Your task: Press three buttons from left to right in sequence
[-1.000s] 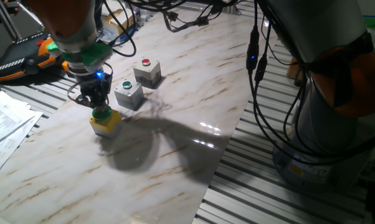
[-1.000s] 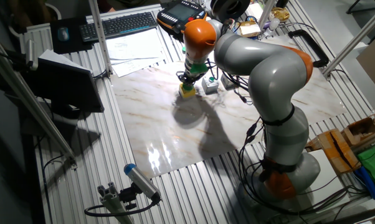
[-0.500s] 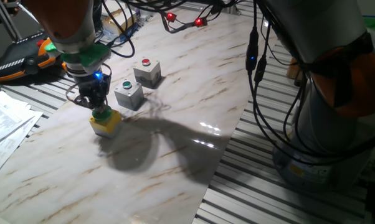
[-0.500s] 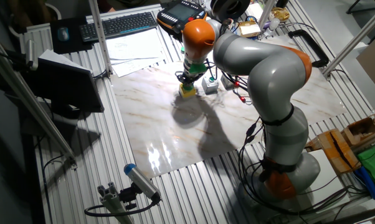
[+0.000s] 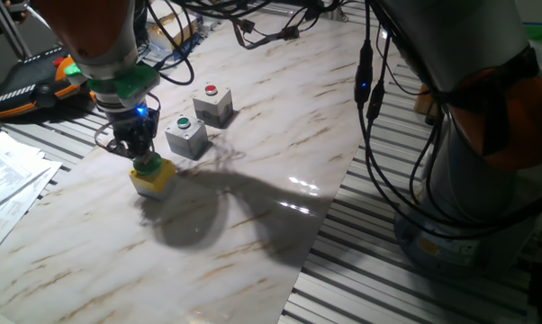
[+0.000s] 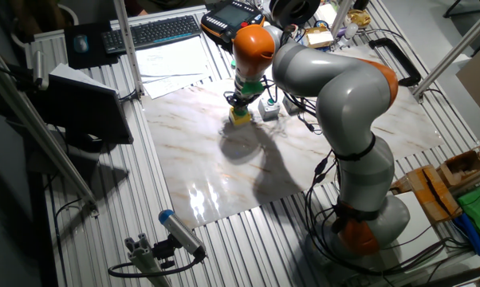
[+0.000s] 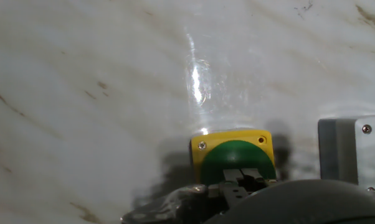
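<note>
No writing seems legible on yellow box (image 5: 153,177).

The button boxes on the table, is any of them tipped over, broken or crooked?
No, nothing stands out. The yellow box, the grey box with the green button and the grey box with the red button all sit flat in a row on the marble board. The hand is on the yellow box's green dome.

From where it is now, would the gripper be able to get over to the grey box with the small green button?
Probably yes. The gripper sits on the yellow box, and the grey green-button box stands right beside it with its top uncovered.
</note>
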Motion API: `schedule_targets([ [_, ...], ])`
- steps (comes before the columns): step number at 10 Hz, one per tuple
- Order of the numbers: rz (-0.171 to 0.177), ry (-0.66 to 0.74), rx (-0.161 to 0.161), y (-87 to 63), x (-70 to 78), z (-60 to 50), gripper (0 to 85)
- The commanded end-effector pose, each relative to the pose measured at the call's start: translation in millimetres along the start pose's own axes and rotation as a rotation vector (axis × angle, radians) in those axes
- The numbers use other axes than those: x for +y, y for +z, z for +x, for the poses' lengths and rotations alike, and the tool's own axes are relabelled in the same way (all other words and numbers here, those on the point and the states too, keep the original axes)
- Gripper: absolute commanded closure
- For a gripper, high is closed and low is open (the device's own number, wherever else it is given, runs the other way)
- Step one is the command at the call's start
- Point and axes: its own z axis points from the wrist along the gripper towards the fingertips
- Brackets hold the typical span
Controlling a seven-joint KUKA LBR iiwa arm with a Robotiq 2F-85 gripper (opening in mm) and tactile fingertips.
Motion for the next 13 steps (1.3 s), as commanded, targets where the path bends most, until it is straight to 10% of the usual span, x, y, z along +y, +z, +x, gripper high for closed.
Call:
schedule_targets([
  [1,0.0,0.0,-0.003,1.5,0.3,-0.4,84.3],
  [7,0.0,-0.002,-0.012,8.9,0.9,-3.8,84.3],
  [13,0.013,0.004,0.012,-27.6,-5.6,-1.7,84.3],
])
